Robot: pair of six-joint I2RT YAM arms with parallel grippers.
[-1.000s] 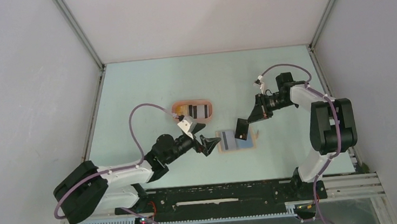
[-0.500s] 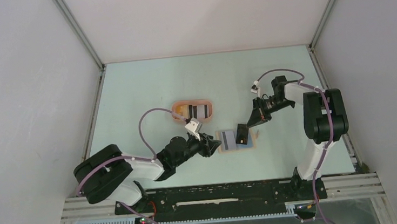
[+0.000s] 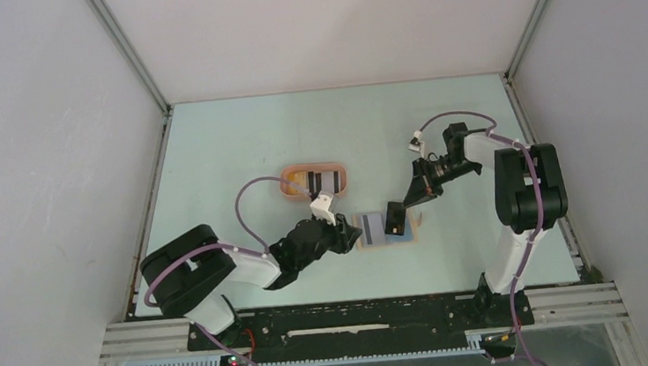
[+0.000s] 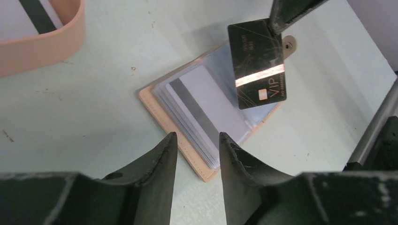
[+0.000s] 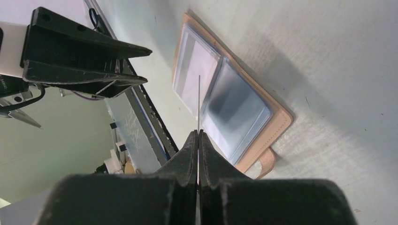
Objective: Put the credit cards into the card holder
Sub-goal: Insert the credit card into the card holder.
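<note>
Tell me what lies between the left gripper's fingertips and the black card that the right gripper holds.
The open card holder lies there, with a grey-striped white card in it. The left wrist view shows this.

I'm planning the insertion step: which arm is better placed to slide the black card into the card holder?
Right. The right hand is shut on the black card, held over the open card holder. The left hand holds nothing, down by the holder's edge.
</note>
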